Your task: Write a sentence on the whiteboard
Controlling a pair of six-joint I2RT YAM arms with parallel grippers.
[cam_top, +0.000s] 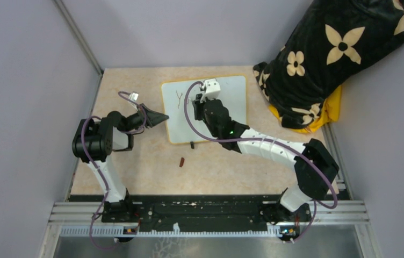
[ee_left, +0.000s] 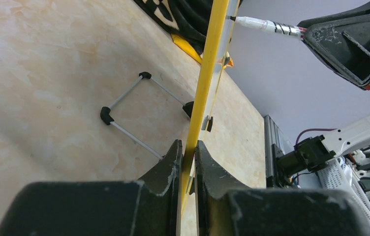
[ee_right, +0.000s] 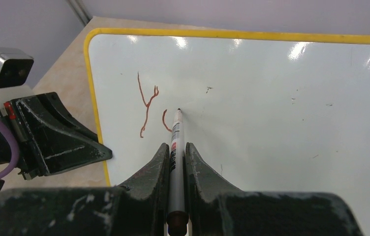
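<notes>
The whiteboard [cam_top: 232, 102] lies mid-table, glossy white with a thin yellow frame [ee_left: 205, 83]. My left gripper [cam_top: 163, 116] [ee_left: 188, 143] is shut on the board's left edge, one finger on each face. My right gripper [cam_top: 195, 102] [ee_right: 175, 146] is shut on a grey marker [ee_right: 175, 130], whose tip touches the whiteboard [ee_right: 271, 98]. Of the sentence [ee_right: 146, 103], only a reddish-brown "Y" and a short curved stroke beside the tip show. From the left wrist, the marker [ee_left: 266, 24] meets the board's far face.
A black cloth with cream flowers [cam_top: 329, 54] is bundled at the back right over something yellow [cam_top: 331, 107]. A small reddish cap [cam_top: 182, 161] lies on the table near the board's front edge. A wire stand [ee_left: 129, 115] sits under the board. Grey walls enclose the table.
</notes>
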